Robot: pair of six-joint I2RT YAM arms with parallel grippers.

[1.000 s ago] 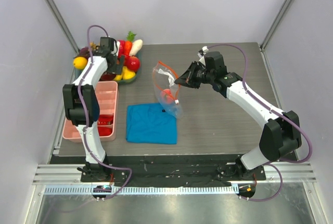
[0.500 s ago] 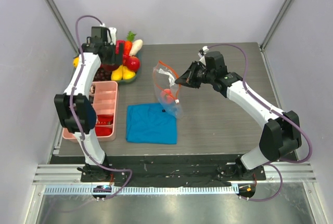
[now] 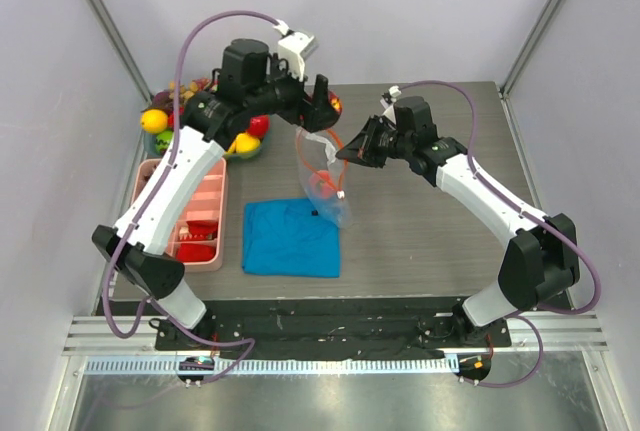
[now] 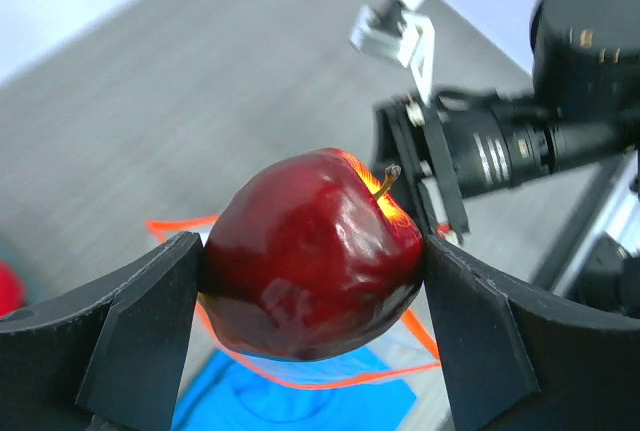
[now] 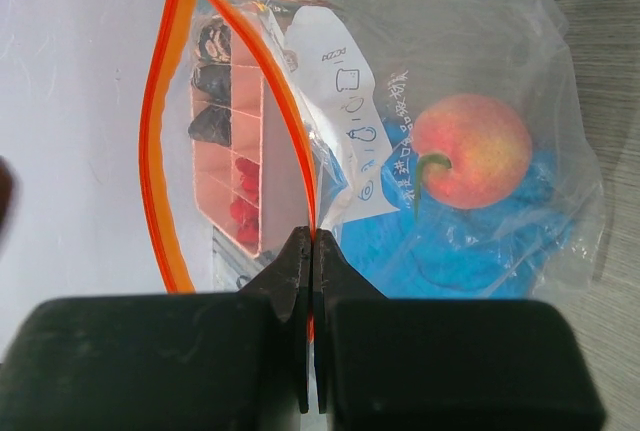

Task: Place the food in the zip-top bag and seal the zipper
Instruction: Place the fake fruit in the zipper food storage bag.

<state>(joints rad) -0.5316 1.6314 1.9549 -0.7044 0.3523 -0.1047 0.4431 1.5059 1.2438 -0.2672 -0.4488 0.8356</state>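
One red apple [image 4: 300, 261] sat clamped in the left gripper [image 4: 312, 296], seemingly above the zip-top bag [image 5: 520, 41] (one peach [image 5: 472, 151] inside) — the right gripper [image 5: 312, 251] pinched its zipper [image 5: 158, 151].

apple [image 4: 310, 251] over zip-top bag [image 5: 470, 51] mouth | peach [image 5: 472, 151] inside (cloth [image 3: 290, 239] beneath) | tray [image 3: 222, 231] left of cloth

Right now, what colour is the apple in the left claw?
Dark red apple, clearest in the left wrist view.
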